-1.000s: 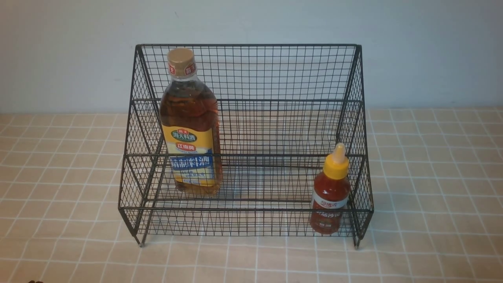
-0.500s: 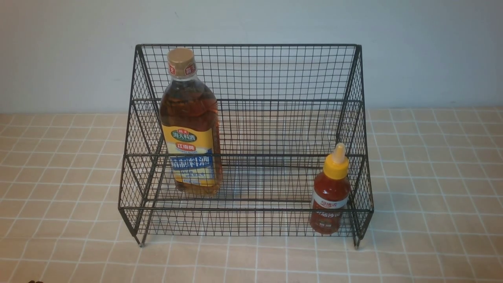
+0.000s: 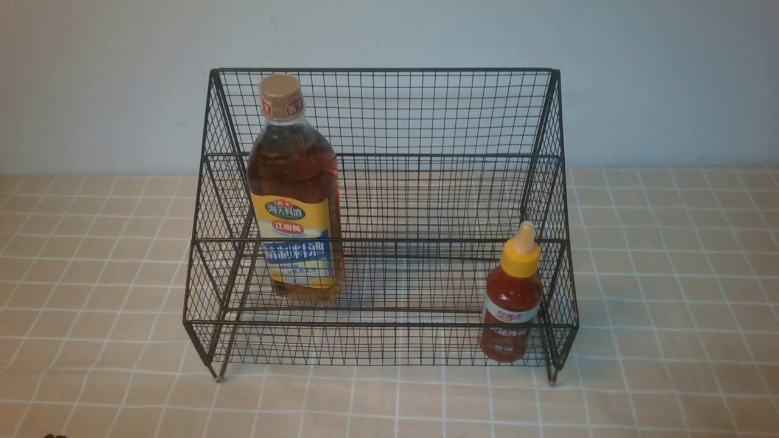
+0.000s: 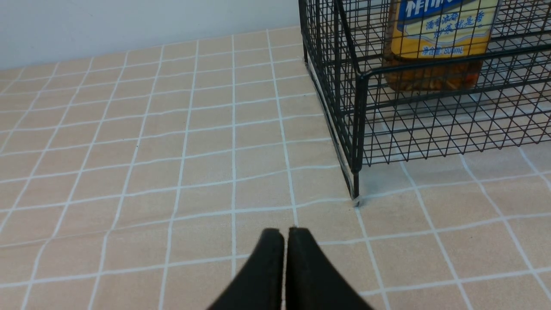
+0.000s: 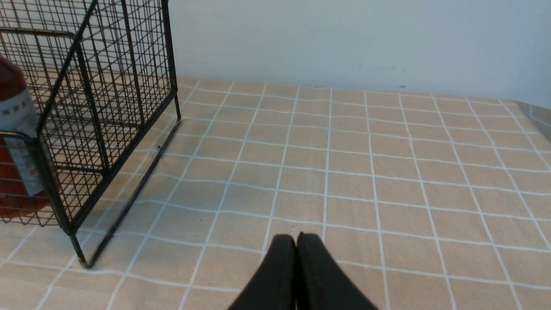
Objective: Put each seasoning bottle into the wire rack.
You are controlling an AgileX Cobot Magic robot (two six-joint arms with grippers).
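Note:
The black wire rack (image 3: pixel 383 155) stands in the middle of the tiled table. A tall amber seasoning bottle (image 3: pixel 295 188) with a tan cap stands upright on its upper tier at the left. A small red seasoning bottle (image 3: pixel 512 298) with a yellow nozzle stands upright on the lower tier at the right. Neither arm shows in the front view. In the left wrist view my left gripper (image 4: pixel 286 231) is shut and empty over bare table, off the rack's (image 4: pixel 359 129) front left foot. In the right wrist view my right gripper (image 5: pixel 296 237) is shut and empty, off the rack's (image 5: pixel 86 129) right side.
A beige checked cloth (image 3: pixel 669 274) covers the table, and a pale wall (image 3: pixel 669 79) rises right behind the rack. The rack stands on short feet (image 3: pixel 218 377) near the table's middle. A table edge (image 5: pixel 533 116) shows at the far side in the right wrist view.

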